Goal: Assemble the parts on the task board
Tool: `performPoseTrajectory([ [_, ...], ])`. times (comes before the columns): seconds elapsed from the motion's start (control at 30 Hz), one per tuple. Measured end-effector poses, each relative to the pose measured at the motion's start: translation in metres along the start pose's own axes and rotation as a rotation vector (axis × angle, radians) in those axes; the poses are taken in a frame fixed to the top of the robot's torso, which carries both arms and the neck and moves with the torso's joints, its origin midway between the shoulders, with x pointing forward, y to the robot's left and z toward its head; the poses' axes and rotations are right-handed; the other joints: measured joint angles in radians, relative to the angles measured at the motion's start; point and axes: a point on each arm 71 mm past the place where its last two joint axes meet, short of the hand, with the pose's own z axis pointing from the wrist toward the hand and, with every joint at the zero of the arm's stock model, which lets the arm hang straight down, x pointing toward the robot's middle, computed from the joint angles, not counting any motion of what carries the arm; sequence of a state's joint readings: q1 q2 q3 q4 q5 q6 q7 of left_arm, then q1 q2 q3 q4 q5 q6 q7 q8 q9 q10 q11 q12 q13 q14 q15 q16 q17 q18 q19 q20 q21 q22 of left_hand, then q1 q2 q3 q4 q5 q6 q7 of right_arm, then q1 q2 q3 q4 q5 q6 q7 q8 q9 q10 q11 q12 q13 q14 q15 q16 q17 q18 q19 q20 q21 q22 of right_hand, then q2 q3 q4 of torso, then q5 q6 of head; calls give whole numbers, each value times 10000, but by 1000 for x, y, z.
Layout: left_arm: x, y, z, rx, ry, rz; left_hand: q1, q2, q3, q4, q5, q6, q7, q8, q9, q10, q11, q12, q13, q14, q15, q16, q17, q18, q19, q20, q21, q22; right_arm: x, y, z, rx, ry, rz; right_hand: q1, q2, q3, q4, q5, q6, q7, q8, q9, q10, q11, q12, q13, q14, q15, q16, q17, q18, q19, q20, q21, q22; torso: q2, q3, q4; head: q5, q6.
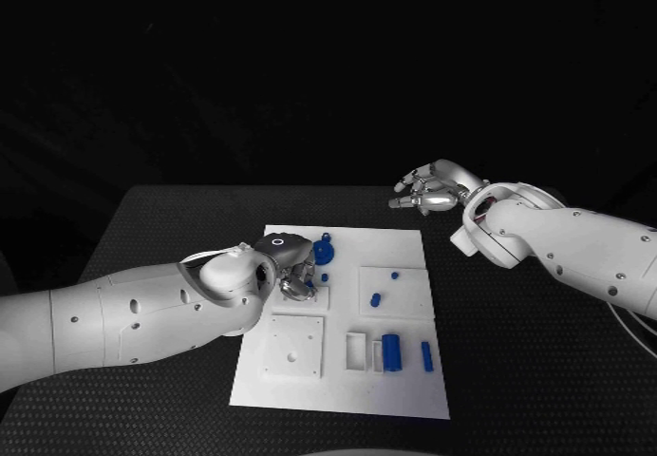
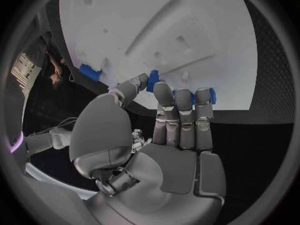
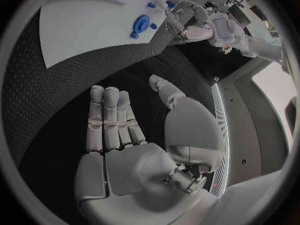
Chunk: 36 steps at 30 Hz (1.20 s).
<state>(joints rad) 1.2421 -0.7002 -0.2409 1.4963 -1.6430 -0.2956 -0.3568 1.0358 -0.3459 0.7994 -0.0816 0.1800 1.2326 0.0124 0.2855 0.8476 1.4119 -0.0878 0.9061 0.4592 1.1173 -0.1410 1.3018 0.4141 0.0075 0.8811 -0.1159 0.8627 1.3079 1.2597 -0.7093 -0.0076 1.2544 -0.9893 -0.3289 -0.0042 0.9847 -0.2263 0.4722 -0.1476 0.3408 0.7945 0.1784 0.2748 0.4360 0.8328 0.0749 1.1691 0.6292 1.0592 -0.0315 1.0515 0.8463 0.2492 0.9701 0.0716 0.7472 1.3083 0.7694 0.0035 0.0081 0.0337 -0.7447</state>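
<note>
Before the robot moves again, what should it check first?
1. Right hand off the task board, holding nothing: ok.
2. Left hand over the board's upper left: ok.
3. Left hand holding a part: cannot tell.
4. Round blue part on the board by the left hand: ok.
5. Blue cylinder lying beside the trays at the lower right: ok.

Parts [image 1: 392, 352] on task board [image 1: 397, 252] — mid-table [image 1: 520, 361]
</note>
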Motion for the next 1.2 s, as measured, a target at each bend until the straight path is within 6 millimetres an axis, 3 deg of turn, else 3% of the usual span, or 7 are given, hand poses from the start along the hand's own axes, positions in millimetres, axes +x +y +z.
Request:
performPoseTrajectory([
  [0.73,4,-1,4,97,28,156,20,32,-2,-2,-82,-186,64,-138,-32,-79,44,-80,-42,-91,12,-86,-58,0,-58,17,0,-1,0,0,0,0,0,0,0,0,0,0,0,5,-11,0,1,0,0,-1,-9,0,0,0,0,0,0,0,-8,0,8,0,-16,-17,-1],
  [1.2,6,-1,4,69,317,253,-275,529,-319,12,-110,-347,123,-283,2,-308,62,-117,-15,-261,109,-125,-85,0,-256,70,-82,-1,0,1,0,-14,10,6,0,0,0,0,0,-36,-4,0,-8,-1,0,-1,-17,-1,1,-1,-10,1,0,0,-39,1,8,6,-12,-24,-12],
])
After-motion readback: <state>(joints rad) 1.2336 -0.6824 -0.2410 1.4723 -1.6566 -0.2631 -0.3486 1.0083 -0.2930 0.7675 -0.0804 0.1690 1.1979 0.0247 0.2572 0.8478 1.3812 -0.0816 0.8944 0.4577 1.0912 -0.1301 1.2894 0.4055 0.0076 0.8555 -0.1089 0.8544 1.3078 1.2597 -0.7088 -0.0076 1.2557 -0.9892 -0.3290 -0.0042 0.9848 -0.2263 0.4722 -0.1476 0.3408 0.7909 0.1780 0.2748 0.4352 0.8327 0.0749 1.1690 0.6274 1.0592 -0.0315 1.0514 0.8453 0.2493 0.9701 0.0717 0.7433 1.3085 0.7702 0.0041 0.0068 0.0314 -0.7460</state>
